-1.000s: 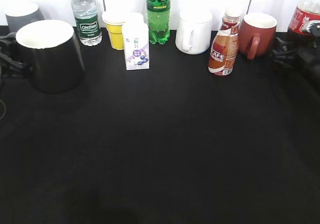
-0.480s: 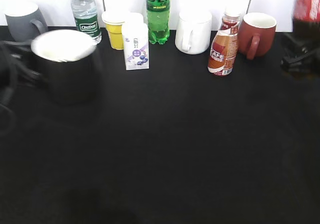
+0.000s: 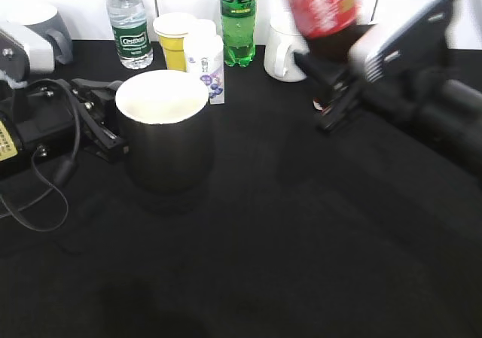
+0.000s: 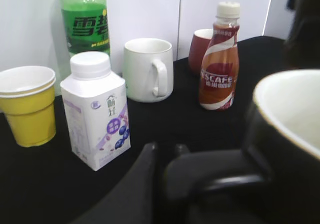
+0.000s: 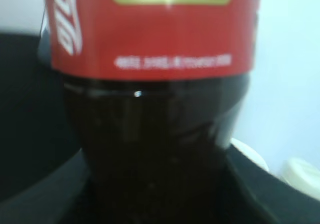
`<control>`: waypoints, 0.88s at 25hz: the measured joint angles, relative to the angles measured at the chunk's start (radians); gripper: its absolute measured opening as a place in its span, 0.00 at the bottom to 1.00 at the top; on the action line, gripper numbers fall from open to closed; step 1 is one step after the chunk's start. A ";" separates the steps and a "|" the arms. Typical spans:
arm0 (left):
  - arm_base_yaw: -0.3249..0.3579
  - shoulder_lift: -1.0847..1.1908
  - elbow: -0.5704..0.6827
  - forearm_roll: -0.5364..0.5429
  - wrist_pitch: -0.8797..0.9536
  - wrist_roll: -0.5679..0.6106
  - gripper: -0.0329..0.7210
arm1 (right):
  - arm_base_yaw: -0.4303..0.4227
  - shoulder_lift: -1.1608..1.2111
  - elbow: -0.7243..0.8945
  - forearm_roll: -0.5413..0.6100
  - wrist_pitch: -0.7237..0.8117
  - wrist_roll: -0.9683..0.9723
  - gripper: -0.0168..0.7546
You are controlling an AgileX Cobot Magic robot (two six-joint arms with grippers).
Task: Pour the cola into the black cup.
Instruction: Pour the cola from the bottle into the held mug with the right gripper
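Note:
The black cup, glossy with a white inside, is held raised over the black table, left of the middle. My left gripper is shut on its handle from the left. In the left wrist view the cup fills the right side and the gripper closes on the black loop handle. My right gripper is shut on the cola and holds it raised and blurred, right of the cup and behind it. In the right wrist view the cola fills the frame and hides the jaws.
Along the back wall stand a water bottle, a yellow cup, a milk carton, a green soda bottle and a white mug. A grey mug is at far left. The KAFE bottle and reddish-brown mug show in the left wrist view.
My left gripper has carried the black cup right and forward toward the middle. My right arm has swung the cola left from the far right edge, and now hides the KAFE bottle and reddish-brown mug.

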 joint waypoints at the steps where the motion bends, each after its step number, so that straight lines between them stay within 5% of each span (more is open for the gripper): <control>1: 0.000 0.000 0.000 0.000 -0.007 0.000 0.12 | 0.000 0.017 -0.023 -0.040 0.001 -0.036 0.55; 8: 0.000 0.000 0.000 -0.001 -0.015 0.000 0.12 | 0.002 0.049 -0.083 -0.089 0.038 -0.420 0.55; 22: 0.000 0.000 0.000 -0.001 0.042 0.072 0.12 | 0.002 0.049 -0.084 0.037 0.032 -1.020 0.55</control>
